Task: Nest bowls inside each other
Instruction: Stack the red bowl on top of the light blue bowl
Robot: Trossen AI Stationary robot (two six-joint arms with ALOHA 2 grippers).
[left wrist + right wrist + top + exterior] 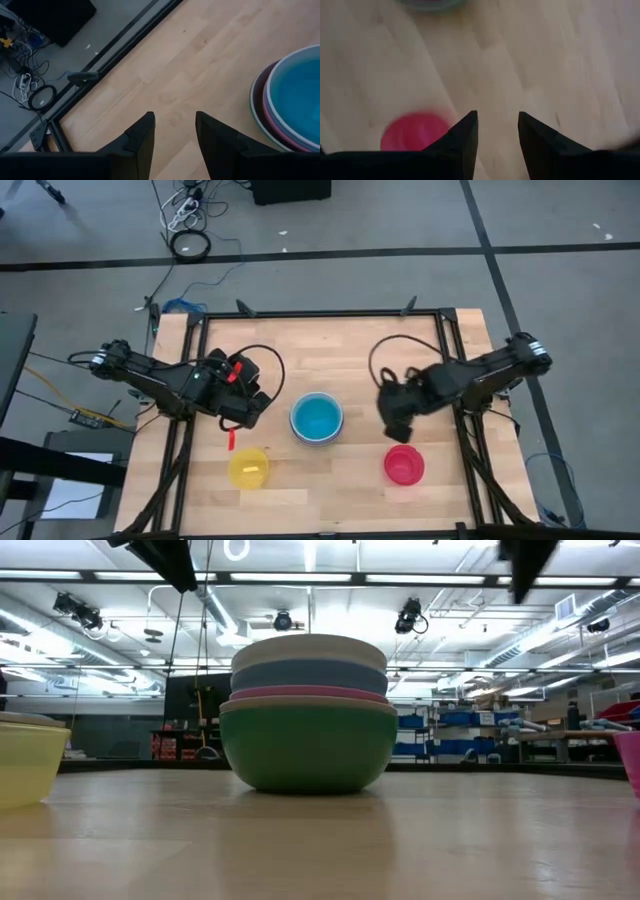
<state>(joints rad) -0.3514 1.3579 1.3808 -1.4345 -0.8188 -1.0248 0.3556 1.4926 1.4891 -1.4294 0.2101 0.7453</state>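
A stack of nested bowls point(316, 420) stands at the table's middle, its top bowl blue inside. In the low view the stack point(305, 745) rests on a green bowl, with pink, blue and white rims above it. A yellow bowl point(248, 467) sits alone near the front left. A red bowl point(404, 465) sits alone near the front right. My left gripper point(243, 412) hovers open just left of the stack, above bare wood point(175, 125). My right gripper point(398, 427) hovers open, pointing down, between the stack and the red bowl point(412, 134), with nothing between its fingers point(497, 125).
A black metal frame point(320, 313) runs around the wooden table. Bare wood lies between the three groups of bowls and along the far half of the table. Cables point(190, 245) lie on the floor beyond the far edge.
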